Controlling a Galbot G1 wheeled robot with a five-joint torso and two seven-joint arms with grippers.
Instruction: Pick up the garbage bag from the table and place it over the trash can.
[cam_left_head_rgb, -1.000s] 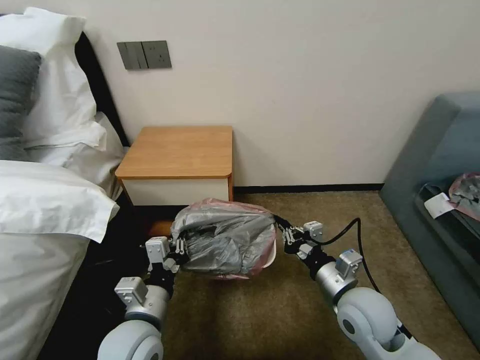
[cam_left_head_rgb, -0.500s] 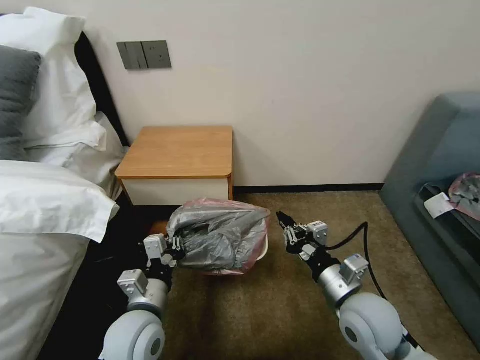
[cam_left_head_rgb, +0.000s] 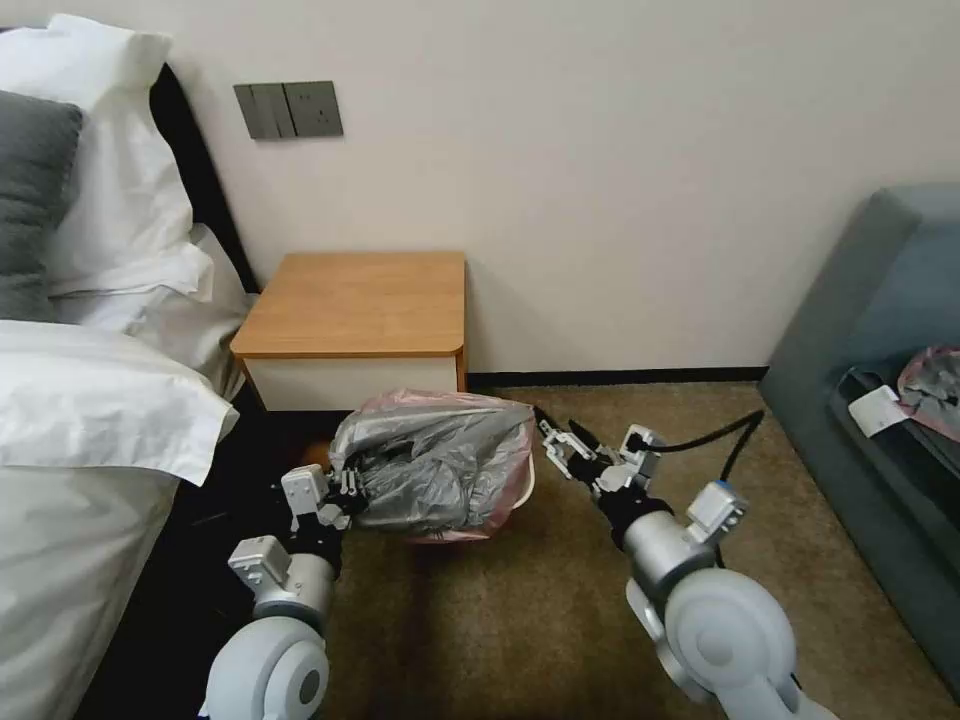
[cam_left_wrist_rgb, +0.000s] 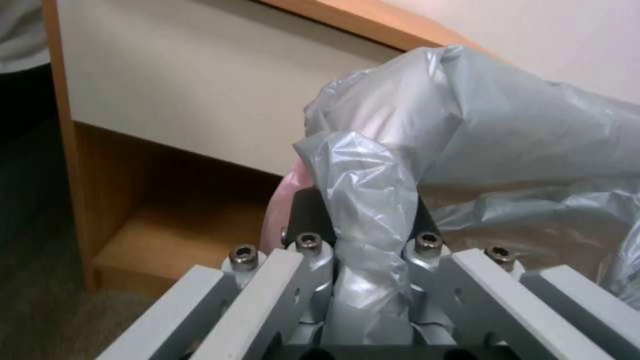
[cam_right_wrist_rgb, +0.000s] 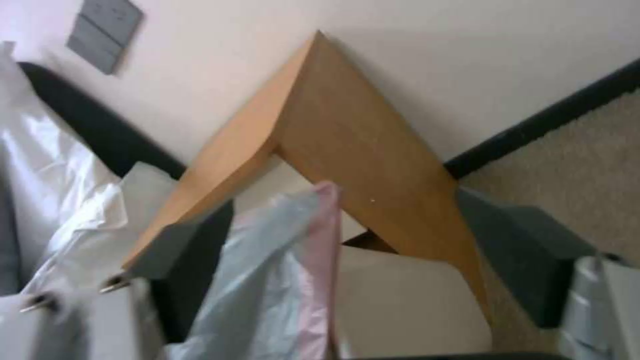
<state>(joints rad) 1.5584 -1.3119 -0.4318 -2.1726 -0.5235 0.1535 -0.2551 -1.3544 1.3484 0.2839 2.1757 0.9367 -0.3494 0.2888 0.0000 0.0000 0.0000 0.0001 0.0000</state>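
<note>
The silver-grey garbage bag (cam_left_head_rgb: 435, 462) with a pale pink rim lies draped over the cream trash can (cam_left_head_rgb: 527, 488), which stands on the carpet in front of the table (cam_left_head_rgb: 360, 300). My left gripper (cam_left_head_rgb: 345, 492) is shut on the bag's left side. In the left wrist view a fold of the garbage bag (cam_left_wrist_rgb: 373, 200) is pinched between the fingers of the left gripper (cam_left_wrist_rgb: 365, 245). My right gripper (cam_left_head_rgb: 558, 448) hangs open just right of the bag, apart from it. In the right wrist view the right gripper (cam_right_wrist_rgb: 347, 235) faces the pink bag rim (cam_right_wrist_rgb: 325, 260) and the trash can wall (cam_right_wrist_rgb: 407, 300).
A bed (cam_left_head_rgb: 90, 420) with white pillows borders the left. A grey-blue sofa (cam_left_head_rgb: 870, 330) on the right holds a pink-and-grey bundle (cam_left_head_rgb: 935, 380) beside a white card. Brown carpet (cam_left_head_rgb: 540, 620) lies open in front of the bin.
My right gripper has let go of the bag and opened. The bag has sunk lower over the bin. The left gripper has shifted slightly left with its hold.
</note>
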